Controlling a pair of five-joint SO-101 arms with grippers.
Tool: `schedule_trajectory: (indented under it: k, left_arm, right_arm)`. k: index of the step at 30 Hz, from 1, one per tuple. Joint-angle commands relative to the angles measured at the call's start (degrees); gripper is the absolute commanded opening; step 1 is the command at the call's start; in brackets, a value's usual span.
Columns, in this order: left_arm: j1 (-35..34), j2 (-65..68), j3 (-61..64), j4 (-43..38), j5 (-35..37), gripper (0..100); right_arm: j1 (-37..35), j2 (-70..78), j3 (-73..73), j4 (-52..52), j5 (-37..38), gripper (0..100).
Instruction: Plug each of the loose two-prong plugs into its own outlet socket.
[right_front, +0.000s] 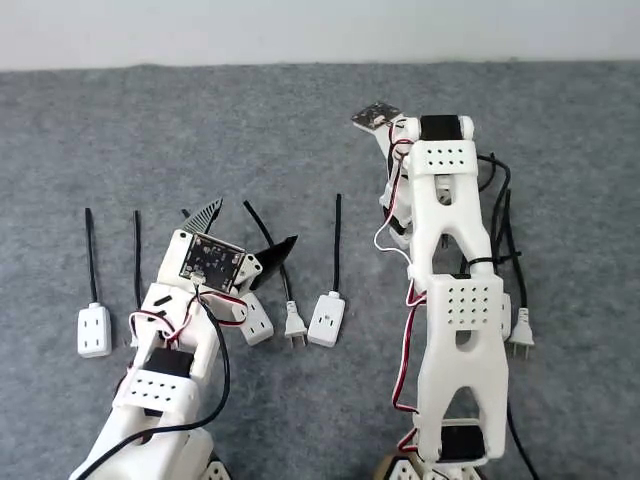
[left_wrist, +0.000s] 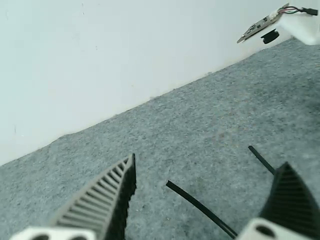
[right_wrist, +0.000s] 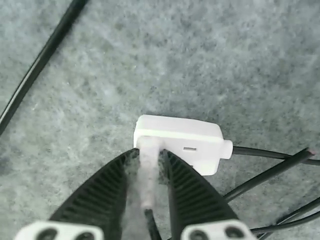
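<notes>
Grey felt-like mat (right_front: 250, 140) covers the table, spanning 3 to 9 o'clock and down to 6 in the high view. Plain white wall (right_front: 300, 30) runs across 12 o'clock, meeting the mat in a straight seam. Left wrist view shows that seam too.

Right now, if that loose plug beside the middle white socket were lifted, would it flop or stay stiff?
The plug looks small and plastic, so probably light and rigid. Its thin black cord lies slightly bent on the carpet, so it would likely droop and trail behind.
</notes>
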Motion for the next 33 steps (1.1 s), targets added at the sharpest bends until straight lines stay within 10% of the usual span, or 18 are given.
schedule_trajectory:
  k: [1,33]
  left_arm:
    - [-0.18,-0.53,-3.38,-1.58,0.62,41]
    - [-0.18,-0.44,-3.38,-1.58,0.62,41]
  right_arm:
    - [2.07,-4.09,-1.49,2.33,-0.09,1.3]
    - [7.25,-14.11,-3.87,2.42,2.64,0.9]
